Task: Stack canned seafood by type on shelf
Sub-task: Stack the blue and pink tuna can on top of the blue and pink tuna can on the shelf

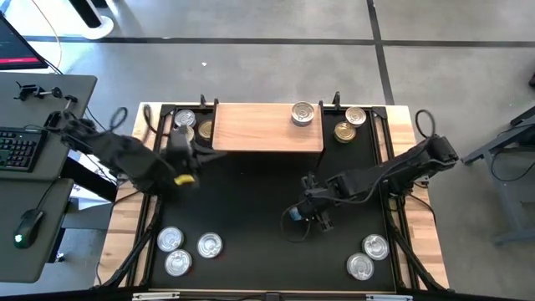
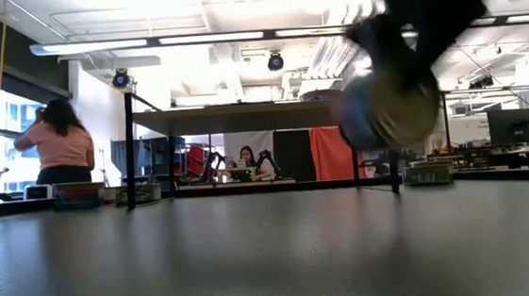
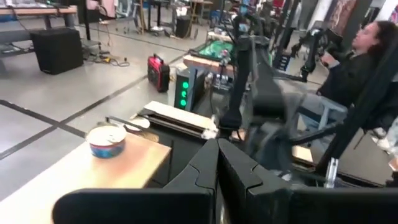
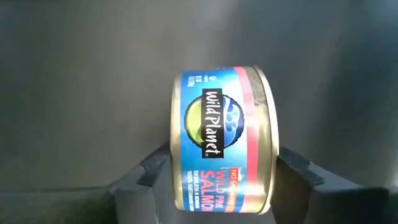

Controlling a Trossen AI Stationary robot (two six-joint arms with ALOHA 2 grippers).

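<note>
so, starting at my left side, my left gripper (image 1: 185,178) hangs near the shelf's left end, by the two cans (image 1: 185,121) tucked beside the board, and its fingers (image 3: 217,177) look pressed together with nothing between them; it only waits. the shelf (image 1: 267,127) carries a single can (image 1: 303,114) toward its right end, with two more cans (image 1: 349,124) on the mat just off that end. further right, my right gripper (image 1: 308,213) sits over the middle of the black mat (image 1: 251,201), pinching a blue-labelled salmon can (image 4: 225,140) by its flat faces, so it rides on edge. to do this well i judge i should keep the pinch firm, lift clear, turn the can flat, and lower it squarely onto its own kind. loose cans (image 1: 188,247) at the front left and front right (image 1: 368,255) remain to sort.
</note>
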